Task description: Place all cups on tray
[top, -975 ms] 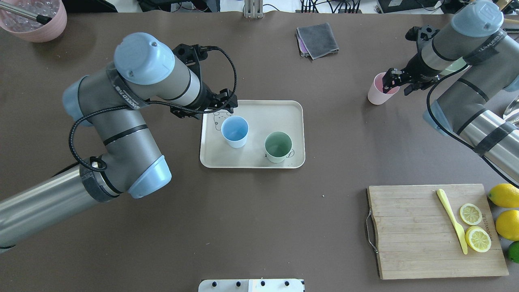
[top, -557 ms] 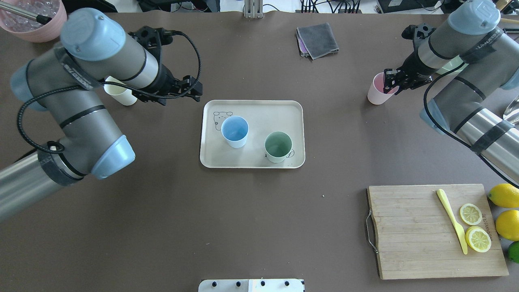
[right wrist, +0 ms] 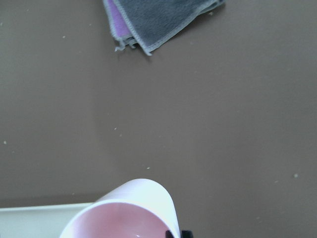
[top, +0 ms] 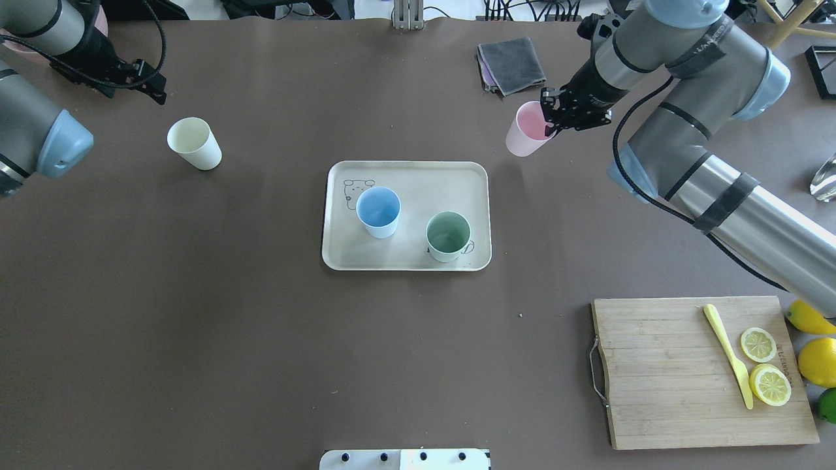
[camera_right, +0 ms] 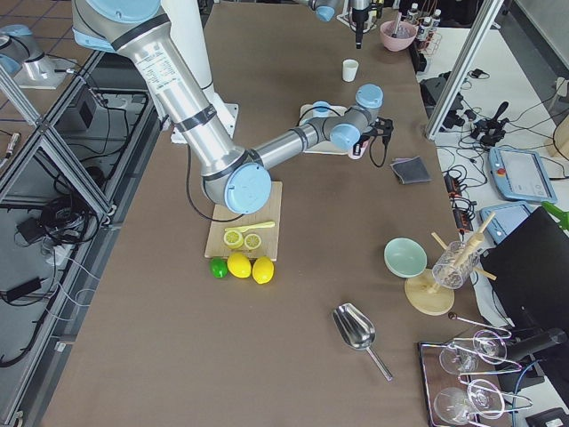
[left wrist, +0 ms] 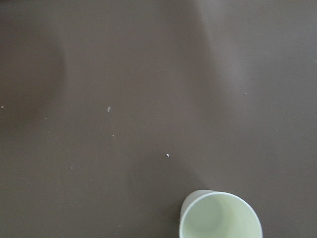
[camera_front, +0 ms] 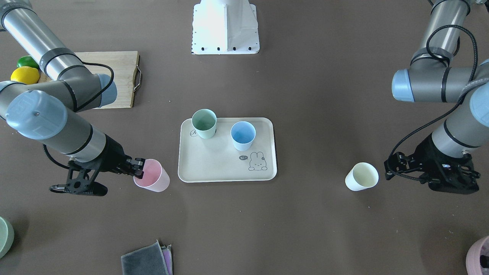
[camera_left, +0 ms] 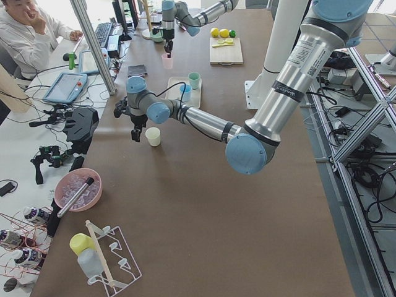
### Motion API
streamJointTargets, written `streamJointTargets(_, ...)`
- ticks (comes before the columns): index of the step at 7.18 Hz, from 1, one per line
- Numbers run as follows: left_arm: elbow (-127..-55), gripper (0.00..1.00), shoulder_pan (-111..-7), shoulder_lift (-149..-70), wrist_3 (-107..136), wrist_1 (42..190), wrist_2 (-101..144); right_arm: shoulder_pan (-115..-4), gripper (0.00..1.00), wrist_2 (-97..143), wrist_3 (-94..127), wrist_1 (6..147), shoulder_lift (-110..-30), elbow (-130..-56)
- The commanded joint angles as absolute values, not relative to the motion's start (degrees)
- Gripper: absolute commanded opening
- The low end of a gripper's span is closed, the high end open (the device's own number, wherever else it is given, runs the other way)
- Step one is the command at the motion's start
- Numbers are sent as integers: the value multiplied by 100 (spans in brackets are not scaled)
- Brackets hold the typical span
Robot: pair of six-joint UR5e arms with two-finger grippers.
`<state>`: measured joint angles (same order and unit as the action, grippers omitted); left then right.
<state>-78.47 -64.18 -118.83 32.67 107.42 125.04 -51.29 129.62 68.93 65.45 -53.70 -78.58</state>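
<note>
The right end effector (top: 554, 121) is clamped on the near rim of the pink cup (top: 526, 137), one finger inside the wall and one outside, a hold that leaves the base free to set down; the cup hangs just off the far right corner of the tray (top: 418, 173), which suggests a carry towards the open strip there; the blue cup (top: 379, 210) and green cup (top: 448, 235) stand upright on the tray, apart from each other; the cream cup (top: 194, 142) stands on the worktop (top: 261, 326), well left of the tray, with the left end effector (top: 151, 81) near it, its fingers seemingly apart and touching nothing; whether the pink cup is clear of the worktop I cannot tell; the right wrist view cuts the cup off and shows only a sliver of finger; the left wrist view shows none.
</note>
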Motion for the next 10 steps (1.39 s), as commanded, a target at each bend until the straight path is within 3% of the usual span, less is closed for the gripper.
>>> streamJointTargets(1,-7647,97,-6172,-11927,3436,10907,12507,-4643,0,12824,7294,6504,-5230,-7936)
streamJointTargets(3,-7585,91,-5951,-11892,3621,11056,12472,-4404,0,12622,7348,6495,-5194,-7928)
streamJointTargets(4,-7498,66,-5863,-11883,3621,11091,12463,-4386,4,12612,7356,6504,-5116,-7928)
streamJointTargets(5,-7280,15,-5828,-11874,3621,11283,12463,-4394,99,12595,7339,6504,-5089,-8015)
streamJointTargets(6,-7277,0,-5827,-11900,3638,11285,12463,-4421,100,12595,7295,6539,-5106,-8111)
streamJointTargets(8,-7391,0,-5818,-12145,4119,11224,12524,-4674,100,12682,7208,6548,-5220,-8191)
streamJointTargets(10,-7532,0,-5539,-12899,5234,10848,12779,-4974,100,12823,6831,6548,-5579,-8331)
